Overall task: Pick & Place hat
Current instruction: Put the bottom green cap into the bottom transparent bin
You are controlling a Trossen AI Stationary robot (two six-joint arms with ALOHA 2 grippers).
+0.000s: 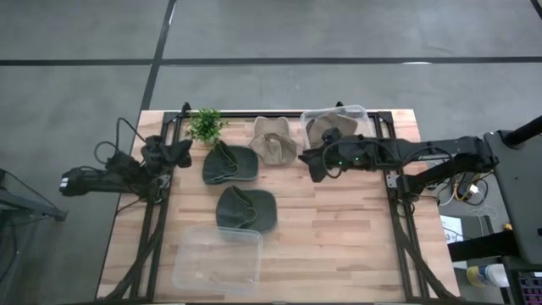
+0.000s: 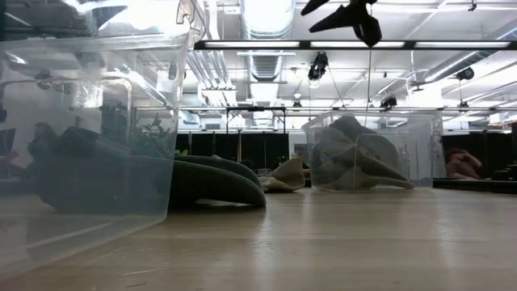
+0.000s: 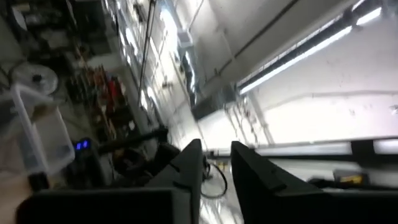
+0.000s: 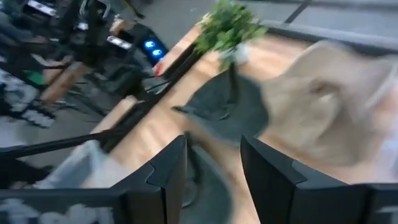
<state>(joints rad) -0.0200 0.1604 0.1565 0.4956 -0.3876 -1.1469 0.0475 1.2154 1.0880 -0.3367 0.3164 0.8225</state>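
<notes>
Clear plastic bin (image 2: 81, 137) sits nearest. Right gripper (image 1: 315, 161), jaws parted and empty, hovers beside the tan fabric hat (image 1: 273, 140); descending off-centre risks snagging the neighbouring dark green cap (image 1: 230, 163).

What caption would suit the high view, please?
Right gripper hovers open beside the tan hat; two green hats wait.

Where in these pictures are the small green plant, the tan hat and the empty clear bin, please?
small green plant (image 1: 205, 124): high view, on its leaves.
tan hat (image 1: 273, 141): high view, on its crown.
empty clear bin (image 1: 188, 273): high view, on its bare floor near the left wall.
</notes>
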